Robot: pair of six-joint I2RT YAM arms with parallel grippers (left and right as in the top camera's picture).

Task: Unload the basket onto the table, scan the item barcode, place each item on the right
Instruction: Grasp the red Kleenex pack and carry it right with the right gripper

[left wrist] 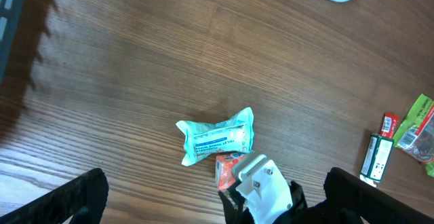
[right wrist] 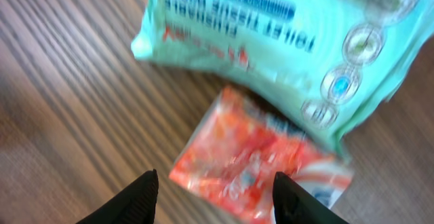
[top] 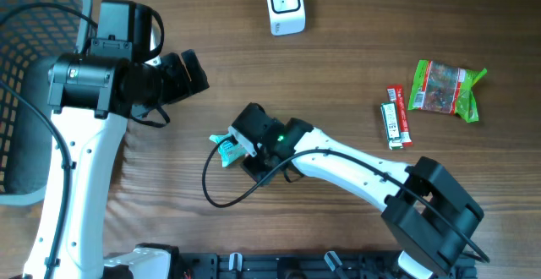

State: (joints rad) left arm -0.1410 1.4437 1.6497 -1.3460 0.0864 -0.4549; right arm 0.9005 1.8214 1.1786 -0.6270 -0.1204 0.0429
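One teal pack (left wrist: 217, 137) on wood-grain table (left wrist: 169, 47)

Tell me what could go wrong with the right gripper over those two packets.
The orange packet lies against the teal tissue pack, so the right gripper might pinch both. It lies flat, so a grip may slip. A loose grip could drop it before the scanner.

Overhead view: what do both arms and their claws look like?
The left arm and right arm share white links and bulky black joint housings, with thin black cables looping alongside. A small green light glows near the right wrist. The left claw and right claw have black fingers.
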